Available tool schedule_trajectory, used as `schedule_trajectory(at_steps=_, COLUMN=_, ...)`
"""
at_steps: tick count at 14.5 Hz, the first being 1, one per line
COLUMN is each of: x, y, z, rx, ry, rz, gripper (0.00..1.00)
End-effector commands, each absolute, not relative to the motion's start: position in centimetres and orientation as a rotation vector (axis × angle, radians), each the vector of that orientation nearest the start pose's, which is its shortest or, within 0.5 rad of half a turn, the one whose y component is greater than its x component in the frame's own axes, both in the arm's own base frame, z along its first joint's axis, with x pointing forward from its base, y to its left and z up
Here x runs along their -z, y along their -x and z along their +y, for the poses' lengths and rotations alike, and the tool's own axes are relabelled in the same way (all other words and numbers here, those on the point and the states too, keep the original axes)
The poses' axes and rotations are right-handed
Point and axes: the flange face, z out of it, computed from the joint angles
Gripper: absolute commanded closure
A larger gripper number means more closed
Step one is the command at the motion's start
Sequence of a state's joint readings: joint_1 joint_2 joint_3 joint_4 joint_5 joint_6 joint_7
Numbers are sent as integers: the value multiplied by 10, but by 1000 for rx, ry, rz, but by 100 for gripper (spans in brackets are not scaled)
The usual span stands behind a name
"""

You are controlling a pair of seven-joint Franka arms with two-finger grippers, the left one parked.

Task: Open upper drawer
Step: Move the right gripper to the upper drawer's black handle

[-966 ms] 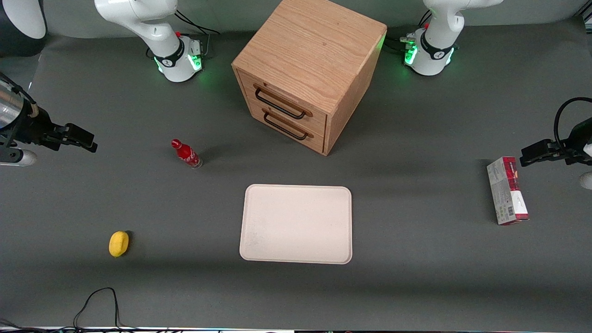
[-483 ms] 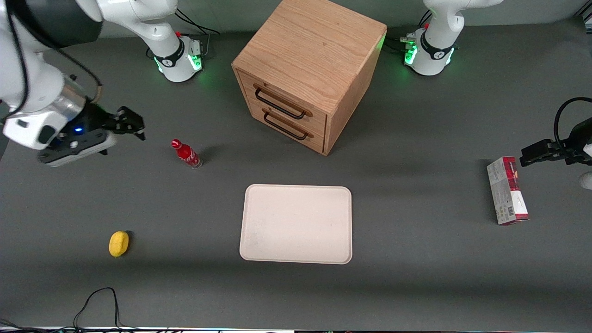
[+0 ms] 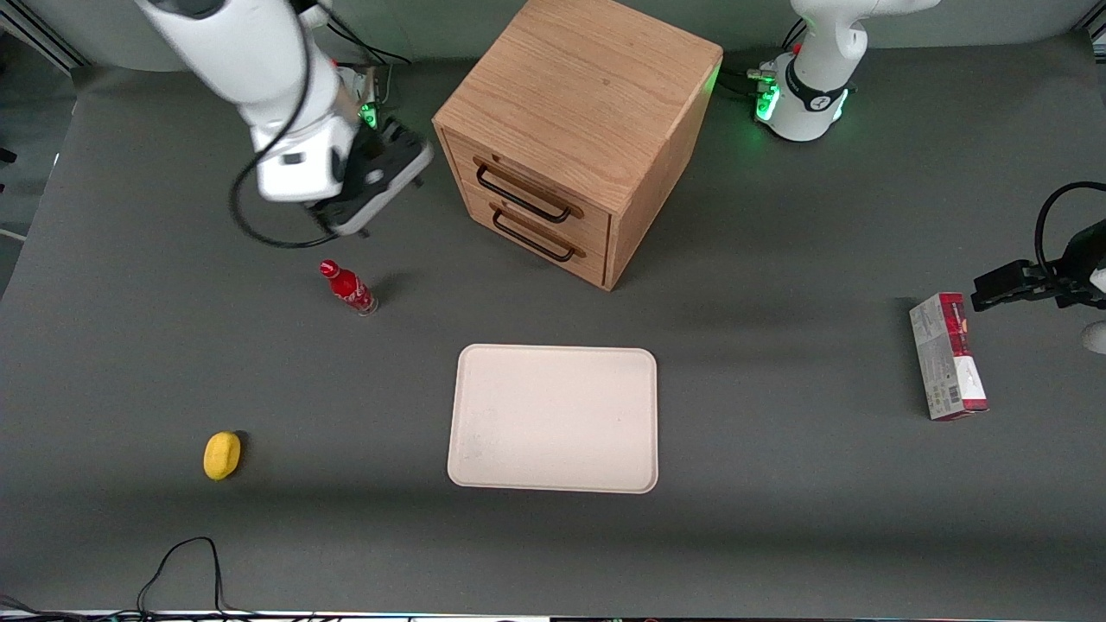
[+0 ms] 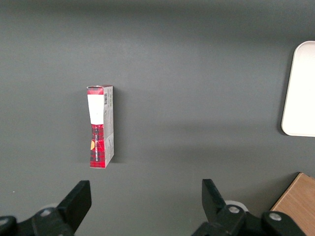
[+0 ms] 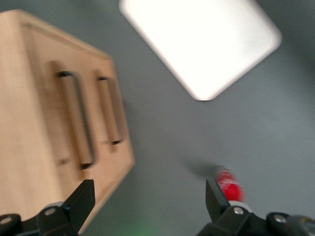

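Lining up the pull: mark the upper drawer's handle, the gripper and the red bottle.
upper drawer's handle (image 3: 521,196), front view, middle of the black bar
gripper (image 5: 147,196), right wrist view, midway between its fingertips
red bottle (image 3: 349,288), front view, its body

The worktop (image 3: 778,518) is seen from high at the front, looking down. The cabinet (image 5: 44,113) and tray (image 5: 202,44) are viewed closer from the right wrist; the tray (image 4: 301,88) is shared with the downward-facing left wrist.

The dark grey table (image 3: 778,484) carries a wooden cabinet (image 3: 579,95). Nearer the front camera than the cabinet lies a cream tray (image 3: 553,419). A red bottle (image 3: 348,288), a yellow lemon (image 3: 222,455) and the hand (image 3: 393,164) are toward the working arm's end, a red carton (image 3: 947,356) toward the parked arm's.
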State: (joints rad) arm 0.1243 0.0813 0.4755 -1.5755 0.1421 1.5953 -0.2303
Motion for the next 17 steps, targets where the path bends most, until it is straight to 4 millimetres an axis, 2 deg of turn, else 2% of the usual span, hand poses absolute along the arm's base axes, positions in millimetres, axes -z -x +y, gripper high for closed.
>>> schedule_trajectory(at_steps=1, x=-567, y=-482, z=333, rx=-245, ry=2496, rz=-1214, gripper=0)
schedule_trajectory(at_steps=2, x=-559, y=-484, z=335, rx=-257, ry=2453, rz=-1249, gripper=0)
schedule_trajectory(at_steps=4, x=-531, y=-491, z=341, rx=-316, ry=2397, rz=-1283, gripper=0)
schedule_trajectory(at_steps=5, x=-522, y=-488, z=352, rx=-338, ry=2372, rz=-1305, gripper=0)
schedule_trajectory(at_steps=7, x=-498, y=-484, z=358, rx=-377, ry=2367, rz=-1306, gripper=0)
schedule_trajectory(at_steps=11, x=-467, y=-480, z=365, rx=-406, ry=2369, rz=-1308, gripper=0)
schedule_trajectory(at_steps=15, x=-427, y=-472, z=371, rx=-380, ry=2397, rz=-1286, gripper=0)
schedule_trajectory(at_steps=17, x=-419, y=-470, z=375, rx=-371, ry=2398, rz=-1287, gripper=0)
